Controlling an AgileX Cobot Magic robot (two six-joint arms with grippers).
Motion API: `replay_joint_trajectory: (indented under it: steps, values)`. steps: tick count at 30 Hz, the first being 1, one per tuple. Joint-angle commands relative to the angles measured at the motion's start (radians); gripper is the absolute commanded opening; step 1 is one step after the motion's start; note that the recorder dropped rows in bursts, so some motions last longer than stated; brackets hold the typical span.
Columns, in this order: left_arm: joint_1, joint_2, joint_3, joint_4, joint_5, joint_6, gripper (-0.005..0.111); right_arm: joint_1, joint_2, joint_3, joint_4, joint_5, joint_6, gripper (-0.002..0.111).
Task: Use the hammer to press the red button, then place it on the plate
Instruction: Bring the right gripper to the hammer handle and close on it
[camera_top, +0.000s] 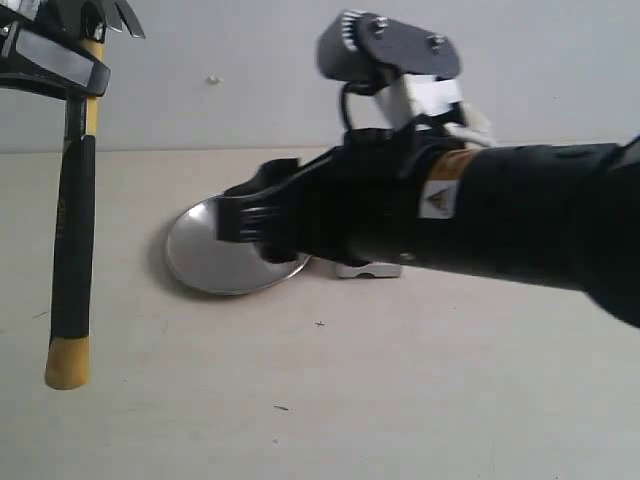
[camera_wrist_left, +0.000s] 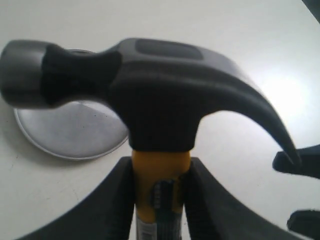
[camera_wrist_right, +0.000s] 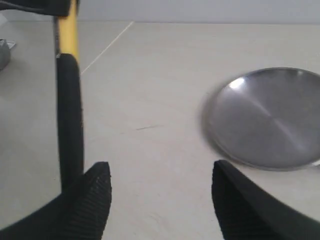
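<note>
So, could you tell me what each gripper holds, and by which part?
The left gripper holds the hammer by its yellow neck, below the head; the right gripper holds nothing.

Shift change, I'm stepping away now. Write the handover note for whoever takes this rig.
Left gripper shut on the hammer at its yellow neck; handle hangs down.
Right gripper open, empty, reaching across in front of the red button.
Only the button's grey base shows; pressed or not, cannot tell.
Plate lies on the table, hammer not yet on it.
Left to do: confirm press, then plate the hammer.
</note>
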Motion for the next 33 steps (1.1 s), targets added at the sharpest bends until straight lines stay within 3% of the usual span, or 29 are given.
replay_joint_trajectory:
  steps: [1, 7, 15, 20, 33]
  values:
    - [-0.002, -0.019, -0.006, -0.036, -0.033, 0.005, 0.0, 0.057, 0.087, -0.068, -0.003, -0.097, 0.0, 0.06]
    - [-0.002, -0.019, 0.024, -0.048, -0.057, 0.008, 0.0, 0.057, 0.194, -0.135, -0.118, -0.154, 0.042, 0.06]
    - [-0.002, -0.021, 0.038, -0.053, -0.083, 0.015, 0.0, 0.057, 0.292, -0.155, -0.572, -0.363, 0.479, 0.06]
    - [-0.002, -0.021, 0.038, -0.061, -0.077, 0.017, 0.0, 0.057, 0.338, -0.157, -0.576, -0.445, 0.47, 0.06]
    - [-0.002, -0.021, 0.038, -0.075, -0.064, 0.02, 0.0, 0.057, 0.451, -0.293, -0.638, -0.384, 0.465, 0.06]
